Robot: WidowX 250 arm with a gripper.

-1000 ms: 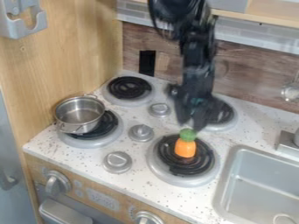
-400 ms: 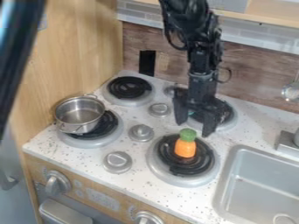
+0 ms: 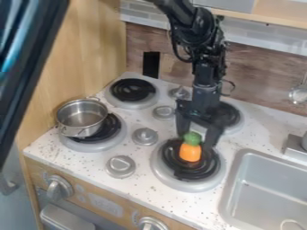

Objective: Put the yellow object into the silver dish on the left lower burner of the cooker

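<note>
A stubby orange toy [image 3: 190, 153], perhaps a carrot, has its green top [image 3: 192, 138] near the gripper [image 3: 195, 141], whose jaws stand apart.

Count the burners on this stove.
4: front left burner, partly under the pot; back left burner; front right burner, under the orange toy; back right burner, partly hidden by the tool.

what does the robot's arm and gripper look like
The arm is black, with chunky jointed segments and a thin dark cable looping out beside them. The gripper is black too, with two broad, straight-sided fingers.
</note>
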